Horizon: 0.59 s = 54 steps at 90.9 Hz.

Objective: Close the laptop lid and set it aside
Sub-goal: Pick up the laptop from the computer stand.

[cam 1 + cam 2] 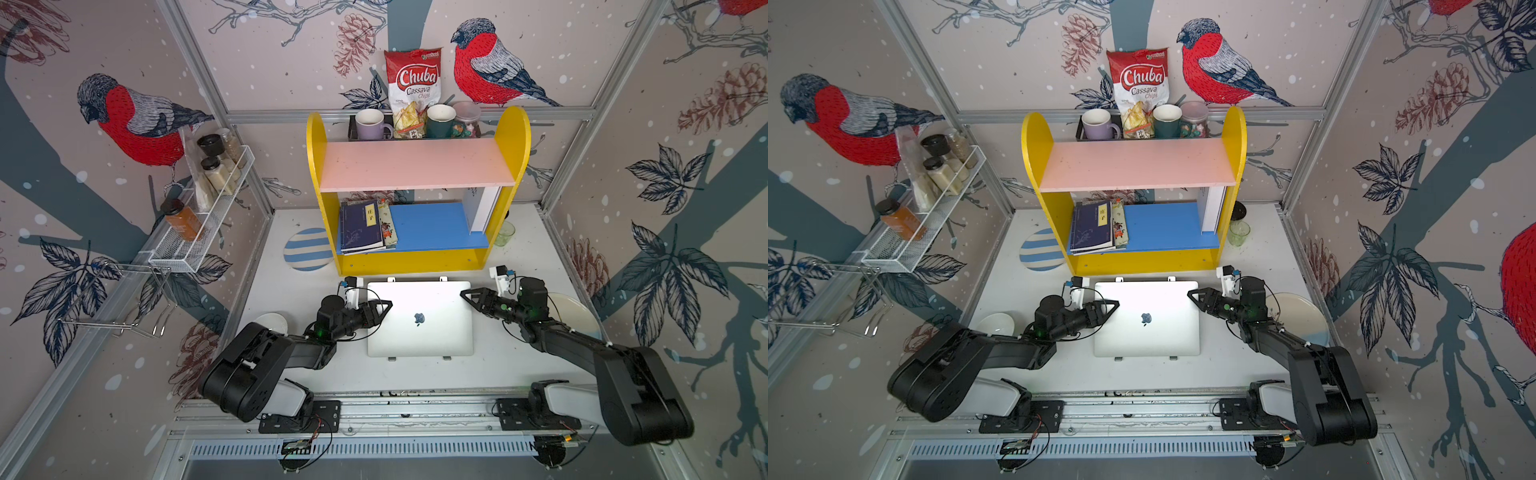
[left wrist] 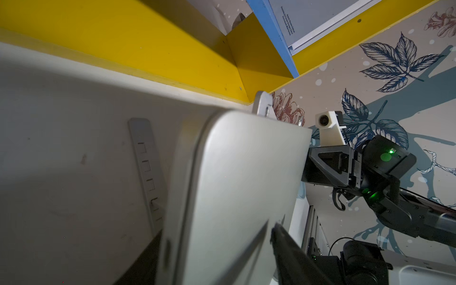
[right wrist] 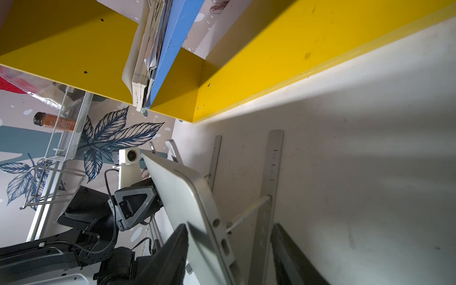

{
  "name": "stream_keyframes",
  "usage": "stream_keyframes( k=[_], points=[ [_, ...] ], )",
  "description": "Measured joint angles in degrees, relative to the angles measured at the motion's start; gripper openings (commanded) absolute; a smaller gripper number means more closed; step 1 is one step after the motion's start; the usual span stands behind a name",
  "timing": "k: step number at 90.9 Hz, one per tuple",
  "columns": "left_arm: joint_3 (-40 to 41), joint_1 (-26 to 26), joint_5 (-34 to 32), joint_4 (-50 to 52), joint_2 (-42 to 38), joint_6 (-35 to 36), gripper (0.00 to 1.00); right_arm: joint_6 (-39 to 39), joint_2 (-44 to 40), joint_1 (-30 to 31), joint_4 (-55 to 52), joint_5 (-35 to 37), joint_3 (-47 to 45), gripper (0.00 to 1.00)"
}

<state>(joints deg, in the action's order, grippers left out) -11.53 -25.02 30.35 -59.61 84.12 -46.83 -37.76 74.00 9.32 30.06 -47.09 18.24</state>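
Tabletop [image 1: 415, 374]: closed laptop [image 1: 419, 328] hides most of stand [image 3: 274, 167]

A yellow shelf unit [image 1: 415, 261] is set at the back of the worktop [image 1: 316, 374]. Behind its pink top board [image 1: 415, 164], a bag of Chuba cassava chips [image 1: 413, 83] is stood upright between a lilac mug [image 1: 371, 124] and a dark green mug [image 1: 440, 120], with a lidded jar [image 1: 467, 116] just beside the latter. On the blue lower board [image 1: 432, 226], books [image 1: 361, 226] are stacked flat at one end and a white volume [image 1: 484, 208] is stood at the other. A striped plate [image 1: 305, 249] and a green glass [image 1: 505, 233] are found either side of the unit. A mesh basket [image 1: 178, 253] of spice bottles [image 1: 216, 172] is hung on the side wall.
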Motion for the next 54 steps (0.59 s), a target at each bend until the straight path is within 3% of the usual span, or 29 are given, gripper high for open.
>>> stream_keyframes(
  k=[19, 54],
  points=[
    [1.16, 0.52, 1.36, -7.37, 3.54, -2.95, 0.59, -1.42, 3.19, 0.0, 5.35, -2.51, -0.59, 0.54],
    [0.07, 0.52, 4.02, -6.95, 2.01, -3.89, 0.54, -6.08, 11.32, 0.04, 21.14, -6.36, -2.51, 0.47]
  ],
)
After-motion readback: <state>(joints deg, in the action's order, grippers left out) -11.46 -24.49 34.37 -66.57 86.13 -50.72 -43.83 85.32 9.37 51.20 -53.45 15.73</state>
